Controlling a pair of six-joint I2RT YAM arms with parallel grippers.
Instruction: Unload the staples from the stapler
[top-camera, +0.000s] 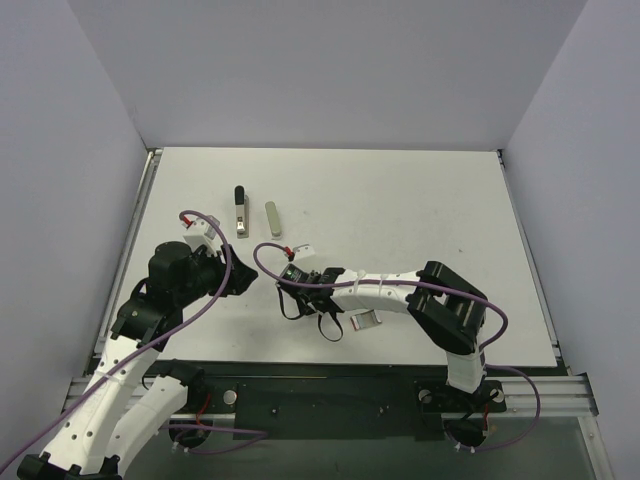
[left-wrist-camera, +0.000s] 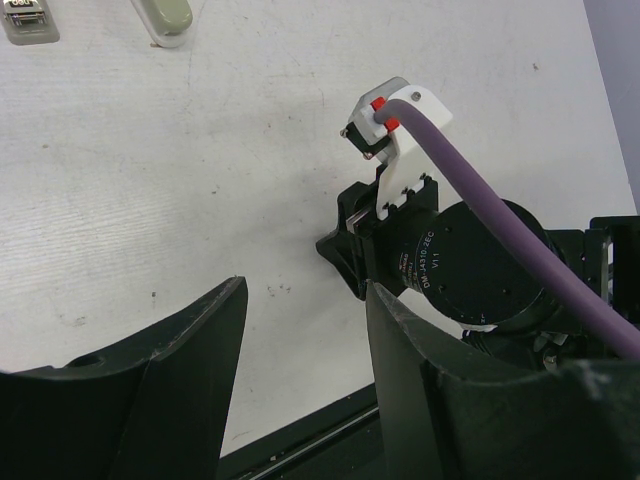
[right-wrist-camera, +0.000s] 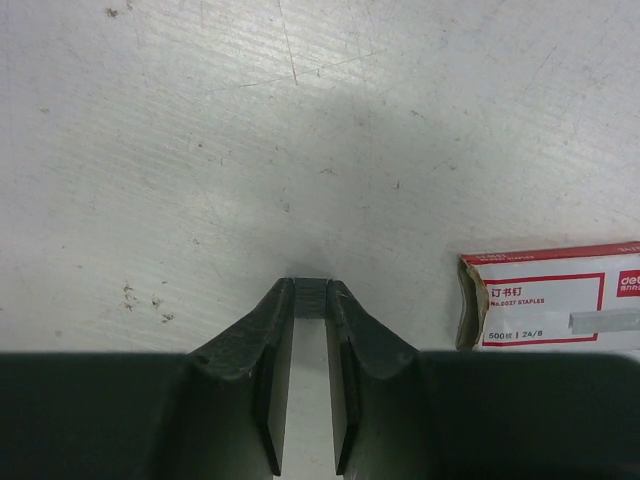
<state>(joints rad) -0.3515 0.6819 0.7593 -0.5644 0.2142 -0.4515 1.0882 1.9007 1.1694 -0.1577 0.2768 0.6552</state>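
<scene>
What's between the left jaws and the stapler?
Nothing. In the left wrist view only bare table runs from the jaws of the left gripper to the stapler; the olive-grey bar lies beside it.

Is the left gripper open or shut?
Open: in the left wrist view, the left gripper has a wide gap between its fingers, holding nothing.

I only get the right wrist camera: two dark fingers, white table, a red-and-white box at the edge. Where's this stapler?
Observer: The stapler lies farther back on the table, left of centre.
Operator: Anything next to it?
Observer: An olive-grey bar lies just right of it, not touching.
Operator: And the robot's other side?
Observer: The left tool is open and empty, short of the stapler.
</scene>
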